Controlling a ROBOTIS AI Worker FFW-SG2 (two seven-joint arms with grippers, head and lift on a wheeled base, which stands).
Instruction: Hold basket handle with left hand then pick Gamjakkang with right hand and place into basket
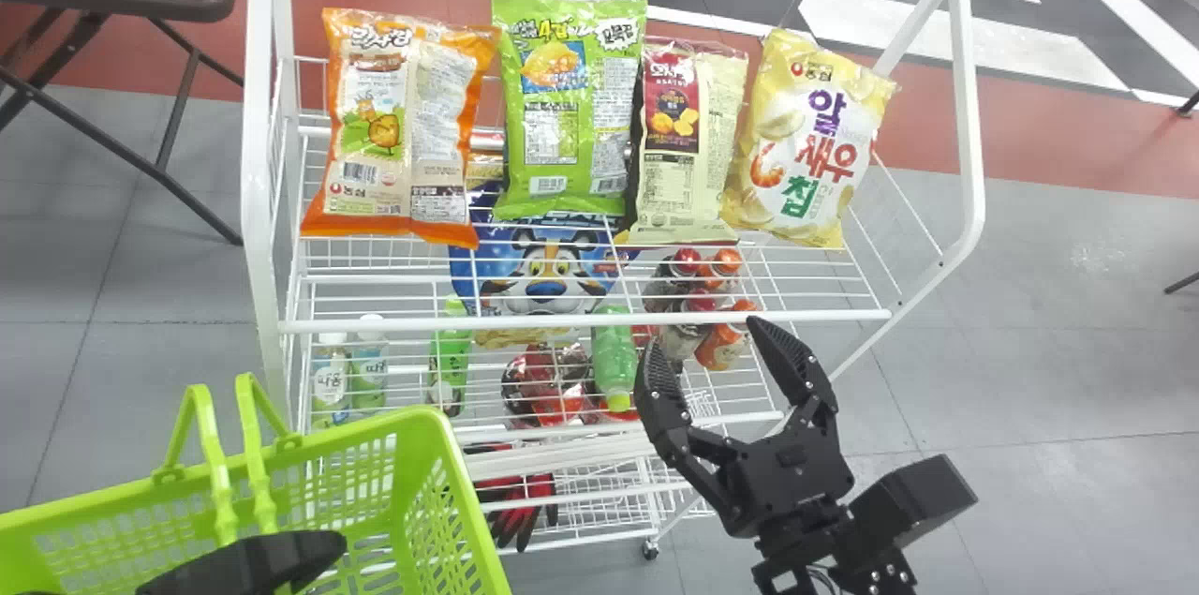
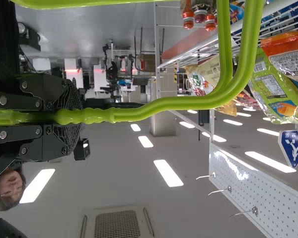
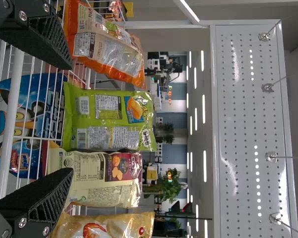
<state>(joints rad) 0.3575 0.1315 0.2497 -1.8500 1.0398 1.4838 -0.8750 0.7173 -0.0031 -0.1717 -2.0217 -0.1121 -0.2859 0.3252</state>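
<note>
"How does the left hand (image 2: 64,116) hold the basket (image 1: 375,431)?"

"Its fingers pinch the handle (image 2: 164,103), with both bars drawn together; that lets one hand take the weight, and the basket's mouth faces up, just off the left corner of the shelf's (image 1: 815,317) front edge."

"And which is the Gamjakkang (image 1: 393,126)?"

"The orange one, I'd judge, by the potato figure on it; it stands upright towards the shelf's left edge, at the end of the row, with the green bag (image 1: 571,108) next to it."

"Why stand them up like that?"

"To show a broad face and a free top, I suppose; a hand can come from the front and close across the bag."

"The right hand (image 1: 704,334) looks ready, then?"

"Its fingers are spread, with nothing between them; but it is at the shelf's front edge, right of the middle, so it needs to go left, past the green bag."

"Any risk?"

"Brushing the green bag over, or squeezing a puffy bag until it slips; a gentle grip on the middle seems best; after that the way to the basket is short, as it waits on the same side."
</note>
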